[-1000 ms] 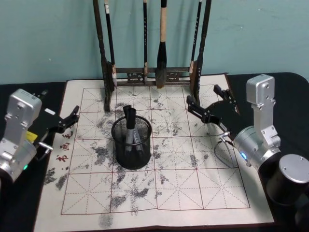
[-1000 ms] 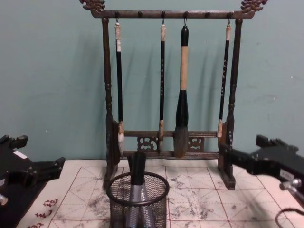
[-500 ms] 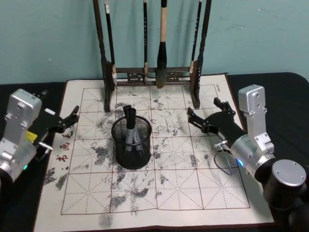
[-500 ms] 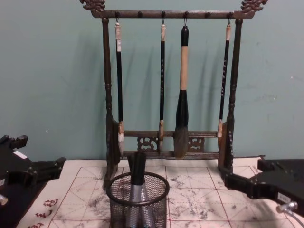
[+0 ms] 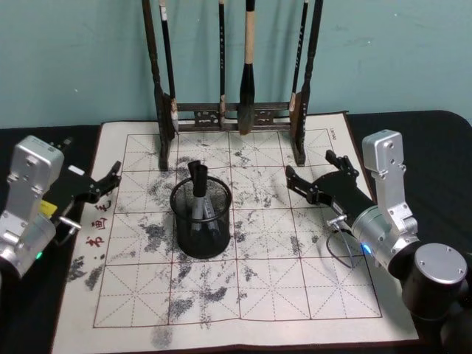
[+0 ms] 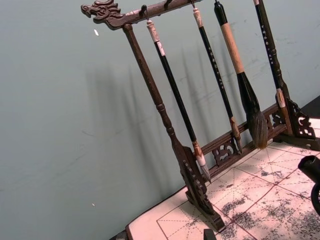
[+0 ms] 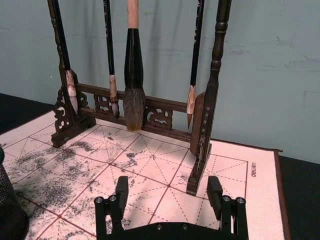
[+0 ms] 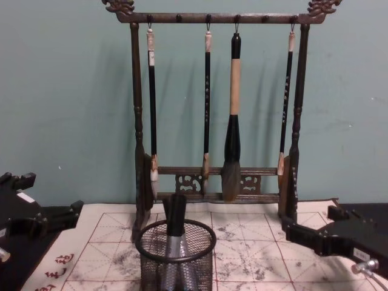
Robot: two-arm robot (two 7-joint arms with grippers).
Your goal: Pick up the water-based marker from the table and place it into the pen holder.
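Note:
The pen holder (image 5: 200, 221) is a black wire-mesh cup standing on the left-centre of the inked practice mat. Water-based markers (image 5: 197, 186) with dark caps and grey bodies stand inside it, also seen from the side as markers (image 8: 175, 219) in the pen holder (image 8: 176, 257). My right gripper (image 5: 310, 167) is open and empty, low over the mat to the right of the holder and in front of the rack's right post. From the wrist, the right gripper (image 7: 167, 188) holds nothing. My left gripper (image 5: 109, 181) is open and empty at the mat's left edge.
A tall dark wooden brush rack (image 5: 228, 114) with several hanging brushes stands at the mat's back edge, close behind the right gripper. The mat (image 5: 251, 287) lies on a black table, with ink-smudged squares in front of the holder.
The right gripper came down and back from beside the rack's right post to a lower spot over the mat. The left arm and the holder stayed still.

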